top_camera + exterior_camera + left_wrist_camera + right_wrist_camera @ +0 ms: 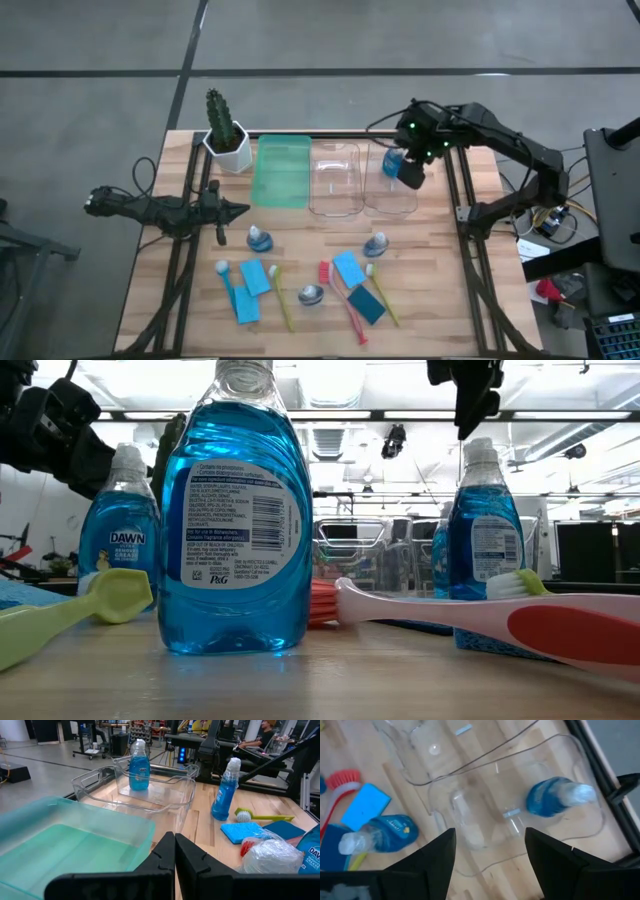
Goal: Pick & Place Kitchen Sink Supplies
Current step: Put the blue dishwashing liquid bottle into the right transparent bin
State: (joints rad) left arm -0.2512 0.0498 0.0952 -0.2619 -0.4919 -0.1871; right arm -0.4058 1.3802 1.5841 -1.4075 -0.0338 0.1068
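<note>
Right tool (411, 176) hovers above the rightmost clear bin (392, 182), fingers (436, 854) spread wide, holding nothing. Directly beneath it a bottle (559, 796) stands upright inside that bin, toward its far end; the left wrist view shows the same bottle on the bin floor.

Left tool (238, 209) hovers well above the desk at its left side, just in front of the green bin (280, 172), fingers (165, 851) pressed together, empty.

Middle clear bin (335, 178) between the green bin and the rightmost one. Cactus (222, 124) in a white pot at the far left corner.

Rest of the supplies lie loose on the near half of the desk:
- bottle (259, 238) upright, just right of the left tool
- bottle (376, 243) upright near the rightmost bin's front edge
- bottle (311, 294) upright, centre front; fills the low view up close
- two light blue sponges (254, 276) left of centre, a blue brush (225, 277) beside them
- yellow-green brush (283, 298) next to those sponges
- light blue sponge (348, 268) right of centre, dark teal sponge (366, 306) just in front of it
- pink brush (343, 300) running past these two
- second yellow-green brush (381, 294) on their right
</note>
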